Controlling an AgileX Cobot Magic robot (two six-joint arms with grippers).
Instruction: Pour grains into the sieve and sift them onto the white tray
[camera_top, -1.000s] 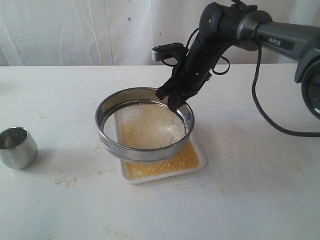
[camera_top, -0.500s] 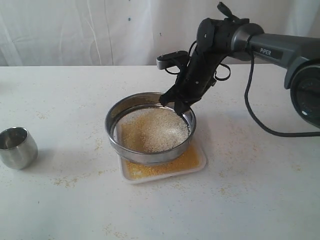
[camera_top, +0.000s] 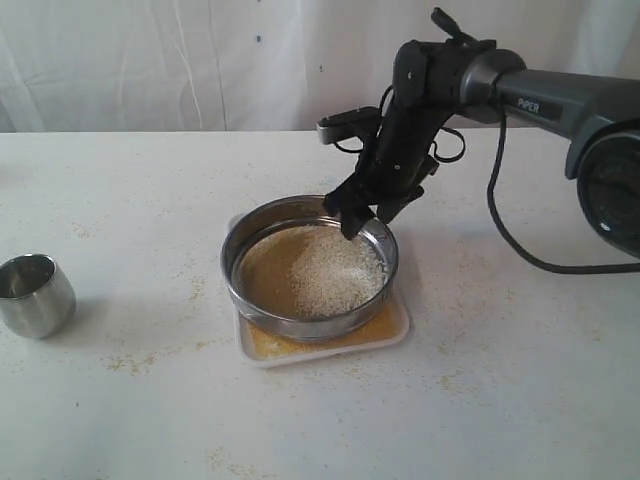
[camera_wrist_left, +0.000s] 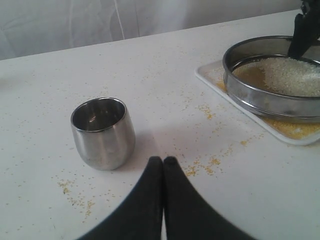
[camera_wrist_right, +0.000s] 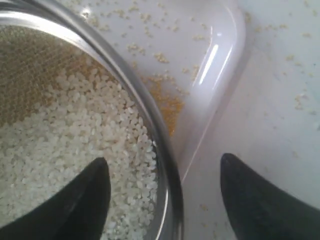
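The sieve (camera_top: 300, 325), a wide steel ring with a mesh bottom, sits over the white tray (camera_top: 398, 332). Pale grains (camera_top: 330, 270) are heaped in its right half. Yellow meal (camera_top: 385, 318) covers the tray beneath. My right gripper (camera_top: 365, 215) is open at the sieve's far rim. In the right wrist view its fingers straddle the rim (camera_wrist_right: 150, 120), one over the grains (camera_wrist_right: 75, 145), one outside over the table beside the tray (camera_wrist_right: 220, 55), touching neither. My left gripper (camera_wrist_left: 163, 160) is shut and empty, low over the table.
A small rounded steel cup (camera_top: 35, 295) stands upright at the table's left, just ahead of my left gripper's tips in the left wrist view (camera_wrist_left: 102, 132). Yellowish specks (camera_top: 130, 362) are scattered over the table. A black cable (camera_top: 520, 240) trails from the right arm.
The sieve has shifted to the right and settled lower over the tray. My right gripper, shut on the rim before, has opened and let go. The left gripper has not moved.
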